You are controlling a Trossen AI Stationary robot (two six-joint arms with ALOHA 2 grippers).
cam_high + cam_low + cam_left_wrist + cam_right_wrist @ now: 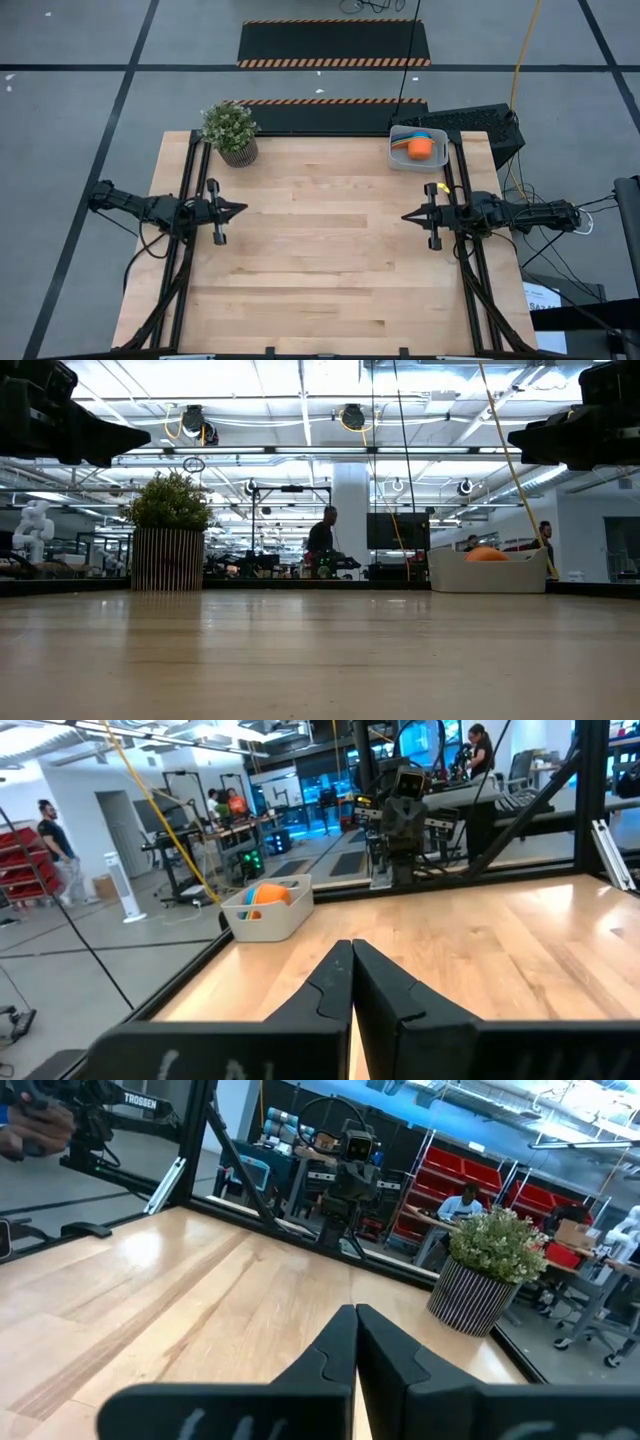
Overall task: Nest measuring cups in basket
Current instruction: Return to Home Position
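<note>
The light-grey basket (416,150) sits at the table's far right corner, its base on the wood. Inside it lie nested measuring cups: an orange one (420,148) on top, with light blue (432,133) and other colours showing beneath. The left wrist view shows the basket (268,910) with the orange cup (268,895) above its rim. My left gripper (242,209) hovers shut at the table's left side, above the wood. My right gripper (406,216) hovers shut at the right side, nearer than the basket. Both hold nothing.
A potted green plant (231,131) in a striped pot stands at the far left corner. The bare wooden table (320,260) stretches between the two arms. A black box (480,125) sits beyond the far right edge. People stand in the room behind.
</note>
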